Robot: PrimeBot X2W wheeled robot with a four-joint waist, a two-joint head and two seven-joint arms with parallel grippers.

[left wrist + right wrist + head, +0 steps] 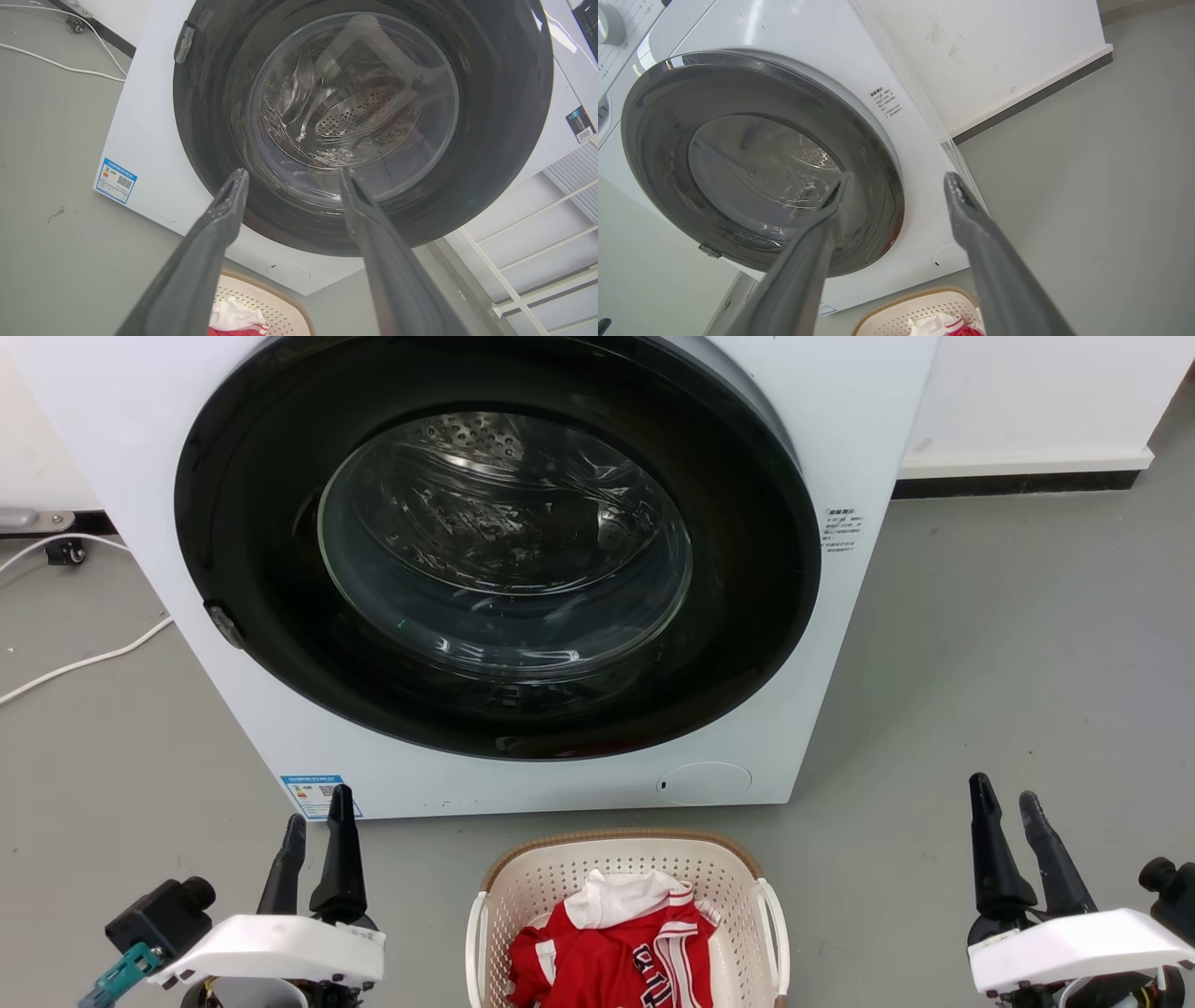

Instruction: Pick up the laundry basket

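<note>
The laundry basket (532, 882) sits on the grey floor at the bottom centre of the head view, cream-white with a brown woven rim and white loop handles at both sides. A red and white shirt (616, 952) lies inside it. My left gripper (317, 812) stands open to the basket's left, clear of it. My right gripper (1006, 798) stands open further off to the right. A corner of the basket (275, 310) shows low in the left wrist view between the fingers, and its rim (896, 305) shows at the bottom of the right wrist view.
A white front-loading washing machine (840, 429) with a dark round door (504, 551), shut, stands just behind the basket. White cables (84, 663) run over the floor at the left. A white wall with a dark skirting (1018, 481) lies at the back right.
</note>
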